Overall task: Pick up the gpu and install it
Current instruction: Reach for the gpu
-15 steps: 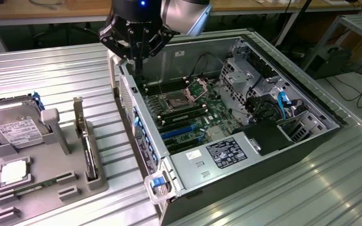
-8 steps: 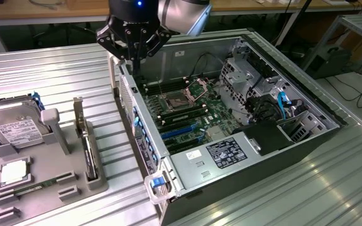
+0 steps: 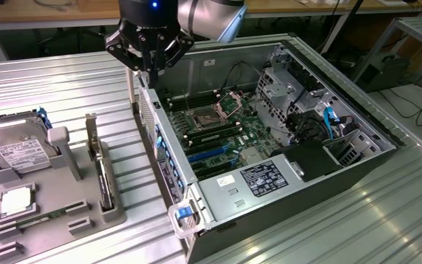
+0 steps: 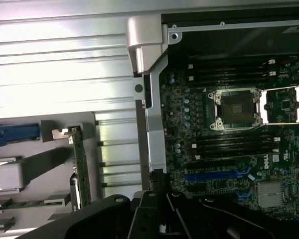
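The gripper (image 3: 152, 80), tips pressed together and empty, hangs over the rim of the open computer case (image 3: 321, 214); the gpu (image 3: 101, 170) stands edge-on along the gray tray (image 3: 50, 201) edge nearest the case, its fan side hidden.

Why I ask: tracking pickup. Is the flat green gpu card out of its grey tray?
No: the green gpu card stands on edge in the grey tray, away from the gripper.
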Controlling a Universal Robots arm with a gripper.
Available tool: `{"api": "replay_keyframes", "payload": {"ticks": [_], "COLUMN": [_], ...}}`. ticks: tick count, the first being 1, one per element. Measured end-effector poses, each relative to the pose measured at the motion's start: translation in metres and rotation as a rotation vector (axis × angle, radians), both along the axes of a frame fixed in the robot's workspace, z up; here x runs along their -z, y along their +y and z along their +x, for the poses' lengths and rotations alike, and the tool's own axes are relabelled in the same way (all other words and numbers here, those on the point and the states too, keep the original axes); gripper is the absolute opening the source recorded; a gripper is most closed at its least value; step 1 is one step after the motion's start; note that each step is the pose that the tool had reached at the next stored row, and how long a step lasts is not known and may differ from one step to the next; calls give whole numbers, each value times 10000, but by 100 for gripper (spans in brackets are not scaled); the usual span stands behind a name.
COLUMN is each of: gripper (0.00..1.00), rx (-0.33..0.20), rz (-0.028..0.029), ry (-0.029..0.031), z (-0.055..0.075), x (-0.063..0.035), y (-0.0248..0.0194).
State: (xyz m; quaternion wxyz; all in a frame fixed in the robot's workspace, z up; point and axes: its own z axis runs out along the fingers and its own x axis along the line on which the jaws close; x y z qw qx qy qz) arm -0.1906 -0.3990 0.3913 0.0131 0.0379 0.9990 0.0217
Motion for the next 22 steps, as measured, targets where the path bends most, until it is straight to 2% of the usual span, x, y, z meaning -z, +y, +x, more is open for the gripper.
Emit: {"api": "replay_keyframes", "payload": {"ticks": [22], "gripper": [11], "rx": [0], "rz": [-1], "ry": [6], "z": [-202], "x": [11], "y": [-3]}}
